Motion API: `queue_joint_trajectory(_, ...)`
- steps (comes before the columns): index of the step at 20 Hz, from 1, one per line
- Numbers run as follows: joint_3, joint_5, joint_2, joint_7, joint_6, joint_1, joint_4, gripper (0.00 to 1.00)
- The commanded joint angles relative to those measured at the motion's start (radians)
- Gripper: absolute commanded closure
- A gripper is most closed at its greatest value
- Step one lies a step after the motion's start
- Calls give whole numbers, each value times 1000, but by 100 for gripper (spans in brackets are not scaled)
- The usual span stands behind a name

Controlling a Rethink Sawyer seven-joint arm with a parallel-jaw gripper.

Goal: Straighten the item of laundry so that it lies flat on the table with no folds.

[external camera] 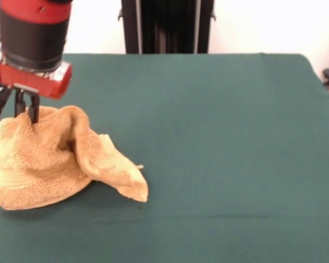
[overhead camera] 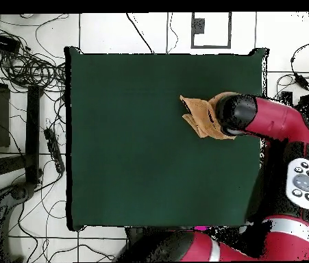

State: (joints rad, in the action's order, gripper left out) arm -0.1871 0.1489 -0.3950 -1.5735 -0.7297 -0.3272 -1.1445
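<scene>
One crumpled towel (external camera: 49, 161) is being gripped at its raised far edge by the gripper (external camera: 26, 112).

Seen from the front, the orange-tan cloth is lying bunched at the left edge of the green table (external camera: 208, 142), with one folded flap trailing toward the table's middle and its far-left peak being pinched between the closed black fingers (external camera: 34, 109). From overhead, the towel (overhead camera: 199, 116) is being partly covered by the red and black arm (overhead camera: 266, 120), near one side of the table (overhead camera: 136, 144).
</scene>
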Motion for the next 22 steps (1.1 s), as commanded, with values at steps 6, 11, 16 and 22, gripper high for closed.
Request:
queue_joint_trajectory(6, 239, -215, 157, -179, -155, -31, -220, 100)
queue_joint_trajectory(11, 217, -323, 145, -285, -190, -3, -312, 100)
queue_joint_trajectory(16, 154, -433, 74, -412, -325, 67, -413, 100)
queue_joint_trajectory(22, 29, -519, 0, -648, -659, 175, -452, 100)
